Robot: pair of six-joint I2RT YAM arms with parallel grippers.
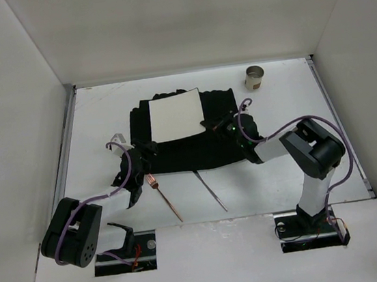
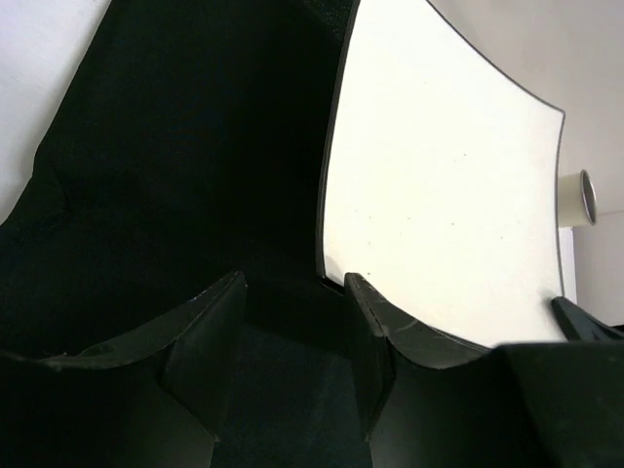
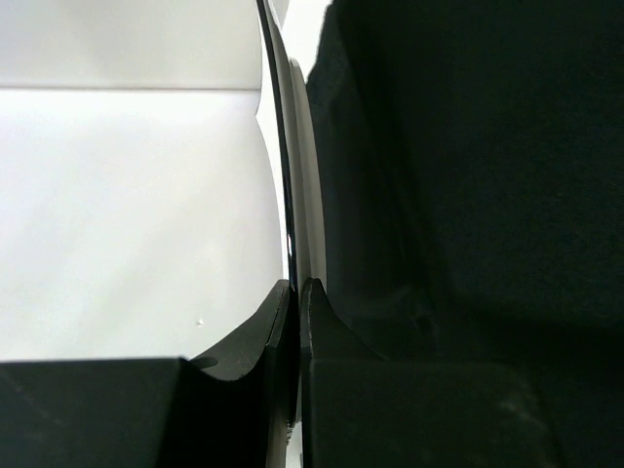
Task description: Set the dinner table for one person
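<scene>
From above: matte-white counter (image 1: 294, 162) spread flat under everything, thin rails (image 1: 66, 156) down both sides. Judged rigid and fixed, offering no place to grasp, merely to be laid upon, and dull enough to give things some friction. On its far middle, black mat (image 1: 196, 150), rumpled along the far edge, probably limp and best taken at a corner. On top of that, square white plate (image 1: 175, 115), thin, stiff, likely breakable, smooth at the rim. Metal cup (image 1: 255, 77) well apart at the far right. Copper-toned utensil (image 1: 167, 200) and silvery utensil (image 1: 210, 190) on bare counter just near of the mat. Left hand (image 1: 136, 164) at the mat's near-left corner, right hand (image 1: 212, 124) at the plate's near-right corner. Through the left wrist: left hand (image 2: 292, 297) spread wide over the mat (image 2: 175, 166), holding nothing, plate (image 2: 439, 175) just beside on the right. Through the right wrist: right hand (image 3: 297, 292) pinched almost together on the plate's (image 3: 127, 214) thin rim, seen edge-on. Narrow purchase there, apt to slip. No brand, label or writing legible anywhere.
</scene>
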